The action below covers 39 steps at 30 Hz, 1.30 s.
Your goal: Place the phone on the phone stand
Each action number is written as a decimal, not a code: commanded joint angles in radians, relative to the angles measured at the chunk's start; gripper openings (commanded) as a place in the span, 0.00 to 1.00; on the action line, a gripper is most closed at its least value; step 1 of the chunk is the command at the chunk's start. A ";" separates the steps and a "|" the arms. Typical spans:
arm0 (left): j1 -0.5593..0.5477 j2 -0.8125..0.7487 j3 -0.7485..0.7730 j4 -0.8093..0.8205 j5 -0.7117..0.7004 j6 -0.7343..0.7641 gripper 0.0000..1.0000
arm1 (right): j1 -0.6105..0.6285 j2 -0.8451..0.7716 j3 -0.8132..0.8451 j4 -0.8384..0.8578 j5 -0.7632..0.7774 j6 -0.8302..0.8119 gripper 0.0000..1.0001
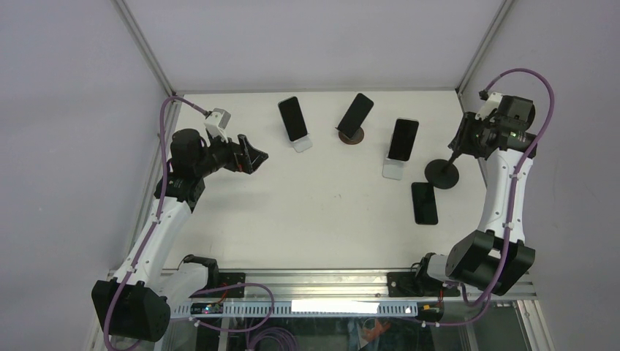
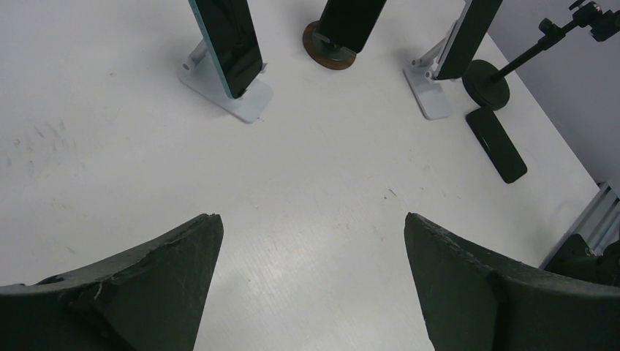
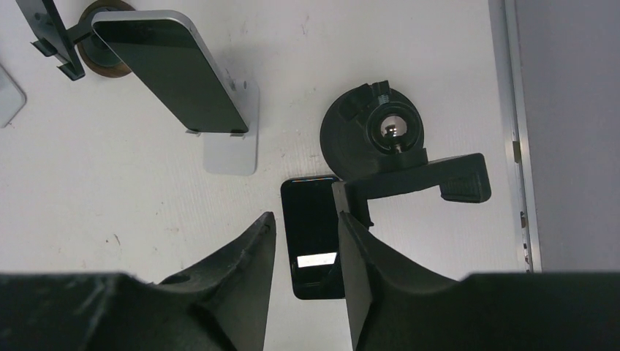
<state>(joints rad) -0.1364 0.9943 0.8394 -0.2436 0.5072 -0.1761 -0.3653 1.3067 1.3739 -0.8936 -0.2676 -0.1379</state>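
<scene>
The black phone [image 1: 424, 203] lies flat and face up on the white table, just in front of the black phone stand [image 1: 442, 174], a round base with a thin pole and a clamp bracket [image 3: 417, 179] on top. My right gripper [image 1: 459, 150] hangs high beside that clamp. In the right wrist view the right gripper [image 3: 305, 216] has narrowed jaws with a gap, and the phone [image 3: 311, 234] shows far below through it. The bracket's left end sits against the right fingertip [image 3: 347, 219]. My left gripper [image 1: 256, 155] is open over the left side, holding nothing.
Three other phones stand propped on stands along the back: one on a white stand [image 1: 292, 118], one on a brown round stand [image 1: 356, 113], one on a white stand [image 1: 403, 139]. The table's right edge [image 3: 512, 146] runs close to the black stand.
</scene>
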 commanded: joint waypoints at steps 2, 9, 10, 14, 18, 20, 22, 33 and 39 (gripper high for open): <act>0.004 -0.008 0.005 0.007 0.020 -0.016 0.99 | -0.013 -0.010 0.026 0.041 0.037 -0.001 0.41; 0.004 -0.011 0.006 0.006 0.021 -0.016 0.99 | -0.019 -0.055 0.050 0.005 -0.020 -0.067 0.43; 0.004 -0.011 0.007 0.007 0.021 -0.016 0.99 | -0.021 -0.062 0.049 0.006 -0.017 -0.077 0.43; 0.004 -0.013 0.006 0.007 0.024 -0.017 0.99 | -0.040 -0.091 0.036 0.023 -0.012 -0.085 0.43; 0.004 -0.014 0.007 0.007 0.027 -0.020 0.99 | -0.052 -0.090 0.022 0.035 -0.001 -0.078 0.43; 0.004 -0.015 0.007 0.007 0.028 -0.020 0.99 | -0.055 -0.085 0.011 0.047 0.000 -0.073 0.42; 0.004 -0.016 0.007 0.007 0.029 -0.020 0.99 | -0.057 -0.073 0.005 0.055 -0.001 -0.071 0.42; 0.004 -0.016 0.006 0.006 0.028 -0.018 0.99 | -0.063 0.013 0.009 0.067 -0.018 -0.064 0.39; 0.004 -0.013 0.005 0.007 0.028 -0.020 0.99 | -0.064 0.024 -0.019 0.078 -0.026 -0.064 0.33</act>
<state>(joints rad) -0.1364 0.9943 0.8394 -0.2455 0.5072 -0.1761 -0.4179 1.3300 1.3632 -0.8562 -0.2775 -0.2035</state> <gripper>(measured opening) 0.990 0.344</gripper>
